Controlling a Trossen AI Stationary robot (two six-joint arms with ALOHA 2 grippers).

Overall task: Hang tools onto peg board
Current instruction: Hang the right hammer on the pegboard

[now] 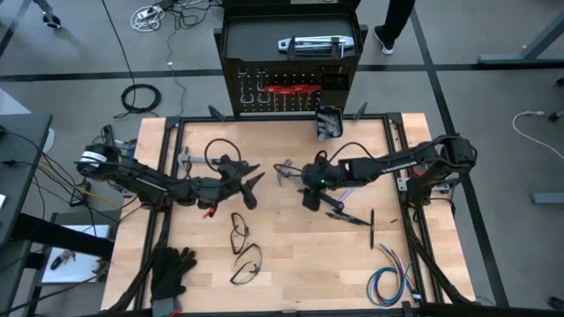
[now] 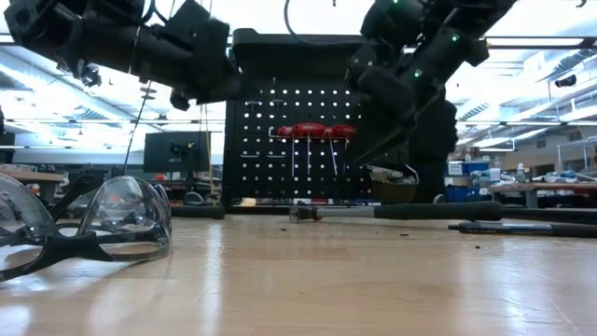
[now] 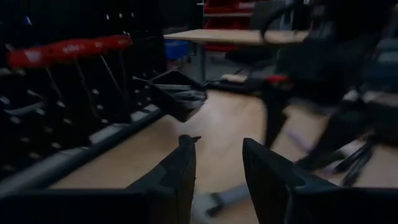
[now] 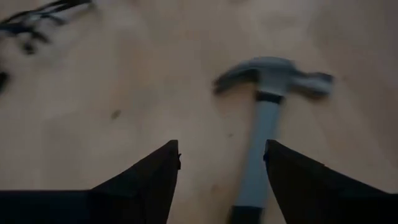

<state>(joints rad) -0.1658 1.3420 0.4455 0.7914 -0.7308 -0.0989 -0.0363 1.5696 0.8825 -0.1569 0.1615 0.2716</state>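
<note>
Looking down: peg board point(image 1: 291, 88) at 12 o'clock carries red-handled tools point(image 1: 289, 89); hammer point(image 1: 304, 173) lies mid-table, unhung. Right gripper point(image 1: 310, 181) hovers over it; left gripper point(image 1: 249, 179) waits at 9 o'clock.

Right wrist view: fingers point(image 4: 149, 177) parted, empty, straddling the hammer handle.

Left wrist view: jaws ajar, empty.

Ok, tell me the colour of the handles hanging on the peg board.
Red handles, clearest in the low view.

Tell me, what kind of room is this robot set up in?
Most likely a workshop or robotics lab. A wooden table carries two robot arms, a black peg board with red-handled tools stands at its far edge, and the low view shows monitors, other workbenches and loose cables behind it.
</note>
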